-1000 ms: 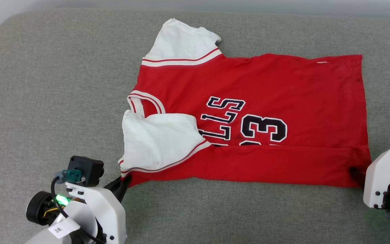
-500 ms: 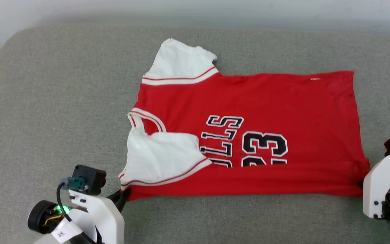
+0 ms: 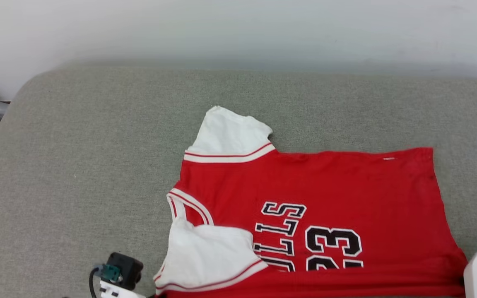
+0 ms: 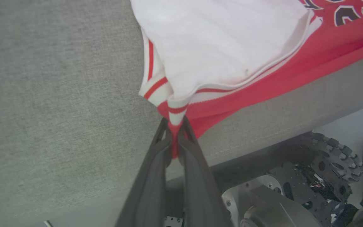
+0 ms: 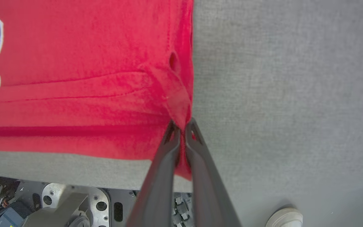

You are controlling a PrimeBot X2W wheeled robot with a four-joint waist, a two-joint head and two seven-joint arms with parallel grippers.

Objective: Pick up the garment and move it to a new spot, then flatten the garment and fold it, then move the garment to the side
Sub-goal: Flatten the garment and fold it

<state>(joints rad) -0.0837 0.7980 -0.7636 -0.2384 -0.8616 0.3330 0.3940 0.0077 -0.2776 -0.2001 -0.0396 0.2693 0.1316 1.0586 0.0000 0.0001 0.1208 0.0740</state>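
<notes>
Red cloth is sitting pinched in both pairs of jaws, right at the near edge of the grey cushion (image 3: 77, 165). The left gripper (image 4: 175, 132) is clamping narrow on the jersey (image 3: 346, 186) where the striped cuff of the near sleeve (image 4: 219, 47) meets the red side, with fabric bunching between the dark fingers (image 4: 150, 176). The right gripper (image 5: 181, 127) is clamping just as tight on the hem corner, and a twisted tab of red is rising out of its tips. Off the cushion's near edge, the robot's metal base (image 4: 263, 201) is showing, and what looks like a pale shoe toe (image 5: 284, 217) is resting on the floor.

Further onto the cushion, the jersey is lying with its long axis parallel to the cushion's near edge, collar toward the cushion's left end and hem toward its right end. Each arm is therefore holding the end nearer to it, and the whole body of the shirt is stretching away from the jaws toward the cushion's far side. A narrow red band (image 5: 74, 116) beside the near edge is lying doubled over, hiding the bottom of the navy "23" (image 3: 333, 246). Beyond that, the far sleeve (image 3: 230, 134) is spreading flat toward the cushion's far edge, with bare grey between it and the white wall (image 3: 238, 29).

The lengthwise fold looks only partly made. The coming move seems to be turning on both grippers opening and letting go of the near edge, leaving the shirt in place. If one arm is dragging the cloth as it lets go, the fold is likely coming out skewed.
</notes>
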